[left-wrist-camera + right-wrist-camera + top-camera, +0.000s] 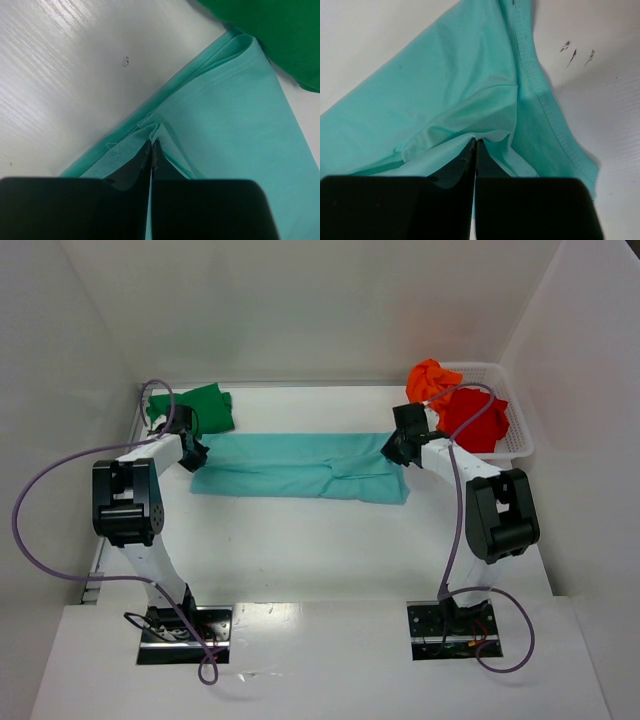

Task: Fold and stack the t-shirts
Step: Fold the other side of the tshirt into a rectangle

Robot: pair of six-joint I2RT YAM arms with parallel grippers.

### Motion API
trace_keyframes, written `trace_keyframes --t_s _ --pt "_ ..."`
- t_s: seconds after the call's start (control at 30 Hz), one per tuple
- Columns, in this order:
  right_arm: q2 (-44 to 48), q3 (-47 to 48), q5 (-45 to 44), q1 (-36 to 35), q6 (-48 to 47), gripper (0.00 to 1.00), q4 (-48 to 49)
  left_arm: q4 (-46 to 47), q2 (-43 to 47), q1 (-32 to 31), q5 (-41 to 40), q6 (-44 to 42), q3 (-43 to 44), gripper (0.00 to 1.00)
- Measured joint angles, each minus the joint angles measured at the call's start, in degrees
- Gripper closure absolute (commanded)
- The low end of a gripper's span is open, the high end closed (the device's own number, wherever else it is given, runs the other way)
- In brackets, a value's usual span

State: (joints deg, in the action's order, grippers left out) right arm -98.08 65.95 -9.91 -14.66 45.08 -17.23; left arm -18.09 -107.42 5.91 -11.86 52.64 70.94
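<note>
While both arms are reaching out over the white table [300,550], each one is pinching one end of the light teal cloth t-shirt [300,468]. That shirt is lying stretched out as a long flat band between the two grippers.

The left gripper [151,145] is clamping down on a little tuck of teal fabric right at its fingertips, with the jaws pressed together and only cloth between them. The shirt's doubled-over edge is running off diagonally ahead of it and to its right.

The right gripper [474,142] is doing the same on its end, fingers squeezed onto a small pleat of teal. The stitched hem is curving past just to its right, and a few small dark scuff marks [577,52] are showing on the table ahead of it.

The dark green cloth t-shirt [205,405] is lying folded in a flat packet just beyond the left gripper, right next to the teal shirt's corner. I can't tell if they're actually touching.

The bright orange cloth t-shirt [432,378] and the red cloth t-shirt [475,420] are bunched up in the white plastic mesh basket [522,435], just beyond the right gripper and to its right. The orange one is spilling over the basket's rim on the side nearest that gripper.
</note>
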Motion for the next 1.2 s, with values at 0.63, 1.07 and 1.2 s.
trace_keyframes --t_s 0.63,1.07,1.2 --pt "-4.4 1.3 0.3 0.4 -4.0 0.82 4.7 0.3 -0.9 0.3 -2.1 1.7 0.1 0.72" --pt "-5.6 6.3 2.8 0.6 -11.5 0.35 7.6 3.2 9.9 0.4 1.6 -1.2 1.3 0.13" --pt "-3.7 6.3 5.4 0.6 -12.1 0.49 7.3 6.4 13.9 0.5 8.0 -4.9 1.0 0.13"
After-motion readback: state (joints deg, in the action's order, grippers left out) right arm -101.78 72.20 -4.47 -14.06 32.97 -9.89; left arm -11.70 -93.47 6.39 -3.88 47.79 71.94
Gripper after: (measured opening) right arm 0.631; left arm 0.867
